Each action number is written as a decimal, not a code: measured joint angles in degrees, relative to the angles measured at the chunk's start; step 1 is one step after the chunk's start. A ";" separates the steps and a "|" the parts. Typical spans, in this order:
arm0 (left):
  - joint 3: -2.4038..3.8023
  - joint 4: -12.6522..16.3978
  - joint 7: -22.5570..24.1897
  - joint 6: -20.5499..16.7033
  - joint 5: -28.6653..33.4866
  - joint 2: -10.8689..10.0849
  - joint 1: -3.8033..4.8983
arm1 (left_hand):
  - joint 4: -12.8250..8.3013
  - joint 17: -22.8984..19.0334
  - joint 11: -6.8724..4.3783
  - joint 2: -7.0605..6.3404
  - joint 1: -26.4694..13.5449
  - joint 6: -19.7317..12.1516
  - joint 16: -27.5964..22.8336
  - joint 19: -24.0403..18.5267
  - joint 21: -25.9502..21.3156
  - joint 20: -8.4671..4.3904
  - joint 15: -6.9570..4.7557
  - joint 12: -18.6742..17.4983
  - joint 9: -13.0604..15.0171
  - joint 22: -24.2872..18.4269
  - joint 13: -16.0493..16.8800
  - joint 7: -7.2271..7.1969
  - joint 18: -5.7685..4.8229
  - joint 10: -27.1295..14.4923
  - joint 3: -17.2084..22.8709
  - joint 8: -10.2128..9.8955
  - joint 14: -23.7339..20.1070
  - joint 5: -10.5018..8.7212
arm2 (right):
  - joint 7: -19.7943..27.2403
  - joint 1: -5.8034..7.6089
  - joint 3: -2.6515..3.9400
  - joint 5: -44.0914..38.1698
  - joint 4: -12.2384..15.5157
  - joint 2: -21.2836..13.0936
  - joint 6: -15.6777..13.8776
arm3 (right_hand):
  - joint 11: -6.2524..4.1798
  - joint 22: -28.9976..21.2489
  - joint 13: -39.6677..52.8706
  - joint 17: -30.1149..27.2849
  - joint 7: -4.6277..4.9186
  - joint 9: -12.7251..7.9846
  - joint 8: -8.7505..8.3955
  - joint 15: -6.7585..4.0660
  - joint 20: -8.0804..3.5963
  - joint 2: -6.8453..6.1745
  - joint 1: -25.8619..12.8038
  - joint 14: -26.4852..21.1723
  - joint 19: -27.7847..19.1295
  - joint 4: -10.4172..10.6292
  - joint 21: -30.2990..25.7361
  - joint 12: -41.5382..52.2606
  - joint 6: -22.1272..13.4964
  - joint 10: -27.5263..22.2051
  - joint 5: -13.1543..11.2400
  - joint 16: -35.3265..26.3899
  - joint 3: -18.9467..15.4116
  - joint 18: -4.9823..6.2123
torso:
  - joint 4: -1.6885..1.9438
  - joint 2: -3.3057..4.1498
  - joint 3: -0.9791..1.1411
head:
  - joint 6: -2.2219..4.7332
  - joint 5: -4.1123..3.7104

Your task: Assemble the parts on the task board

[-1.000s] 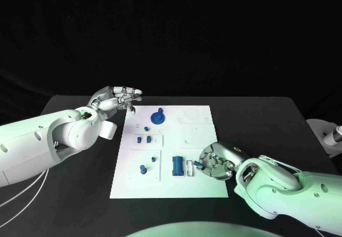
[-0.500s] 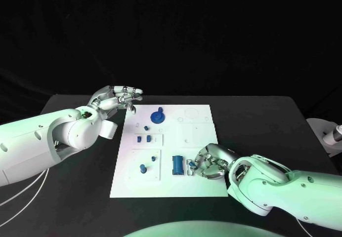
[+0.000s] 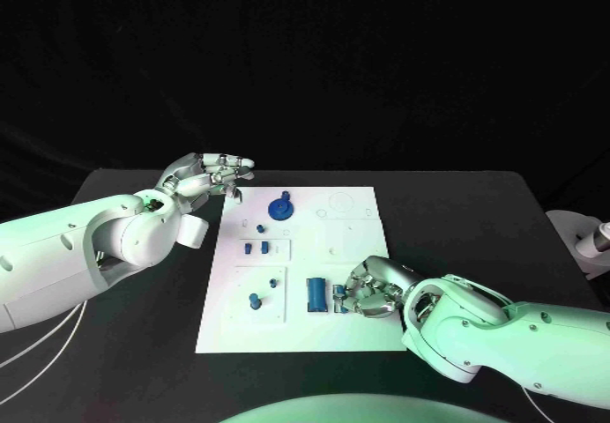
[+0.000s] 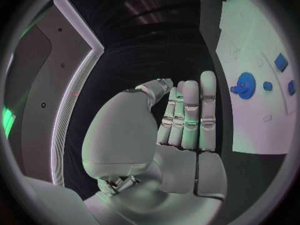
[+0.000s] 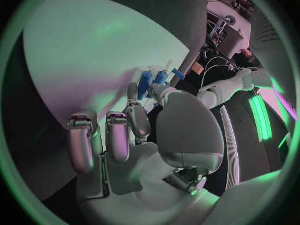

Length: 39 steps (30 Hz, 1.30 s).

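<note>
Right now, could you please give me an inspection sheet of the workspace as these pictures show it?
Surface: black table, with the white task board in its middle.
Job's things: a round blue part at the board's far end; small blue parts mid-board; a blue cylinder near the right robot hand.
Clutter: nothing seen.
Robot hands: left robot hand off the board's far left corner, fingers together, holding nothing; right robot hand on the board's near right part, fingertips at a small blue part; grip cannot be told.
Cables: thin white cables under the left arm.
Surroundings: dark backdrop.
</note>
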 measured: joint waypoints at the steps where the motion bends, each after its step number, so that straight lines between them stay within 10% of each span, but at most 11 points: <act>1: 0.00 0.00 0.00 0.01 0.00 -0.01 0.00 | 0.00 0.00 0.00 0.00 0.00 0.00 0.00 0.00 0.00 0.00 0.00 0.00 0.00 0.00 0.00 0.00 0.00 0.00 0.00 0.00 0.00 0.00 | -0.03 -0.01 0.00 -0.03 -0.01 0.02 -0.01 | 0.00 0.00 0.00 0.00 -0.07 -0.01 0.00 0.00 0.00 0.03 -0.01 0.00 0.00 0.00 0.00 0.00 0.08 0.00 0.00 0.00 -0.04 0.00 | 0.00 0.01 0.00 | -0.02 0.00; 16: 0.00 0.08 -0.08 0.17 0.00 -0.11 0.00 | 0.00 -0.05 0.00 0.00 0.00 0.00 0.00 0.00 0.00 0.00 0.00 0.20 0.00 0.00 -0.01 0.00 0.00 0.00 0.00 0.00 0.00 0.00 | -0.46 -0.03 -0.03 -0.92 -0.22 0.26 -0.04 | 0.00 -0.01 -0.01 -0.01 -0.28 -0.40 -0.06 0.00 0.00 -0.59 -4.03 0.00 0.00 0.05 0.00 0.20 0.47 0.00 3.38 -0.01 -4.34 0.00 | 0.01 -0.03 -0.03 | -0.19 0.16; 34: 0.00 0.08 -0.25 0.28 0.00 -0.14 0.01 | 0.00 -0.05 0.00 0.00 0.00 0.00 0.00 0.00 0.00 0.00 0.00 0.20 0.00 0.01 -0.02 0.00 0.00 0.00 0.00 0.20 0.00 0.00 | -0.28 -0.03 -0.03 -1.80 -0.25 -0.23 0.10 | 0.00 -0.02 -0.01 -0.02 -0.35 -0.65 -0.35 0.01 0.00 -1.48 -6.41 0.00 0.00 -0.16 0.00 0.20 0.54 -0.01 -0.32 -0.01 -8.54 0.00 | -0.03 -0.05 -0.03 | -0.24 0.25; 39: 0.00 0.08 -0.28 0.30 0.00 -0.18 0.01 | 0.00 -0.04 0.00 0.00 0.00 0.00 0.00 0.00 0.00 0.00 0.00 0.20 0.00 0.01 -0.01 0.00 0.00 0.00 0.00 0.20 0.00 0.00 | 0.18 -0.03 -0.02 -2.08 -0.15 -1.15 0.19 | 0.00 -0.03 -0.02 -0.02 -0.25 -0.69 -0.35 0.01 0.00 -1.29 -2.09 0.00 0.00 -0.68 0.00 -0.06 0.42 -0.01 -0.87 -0.01 -9.06 0.00 | -0.02 -0.05 0.00 | -0.22 0.23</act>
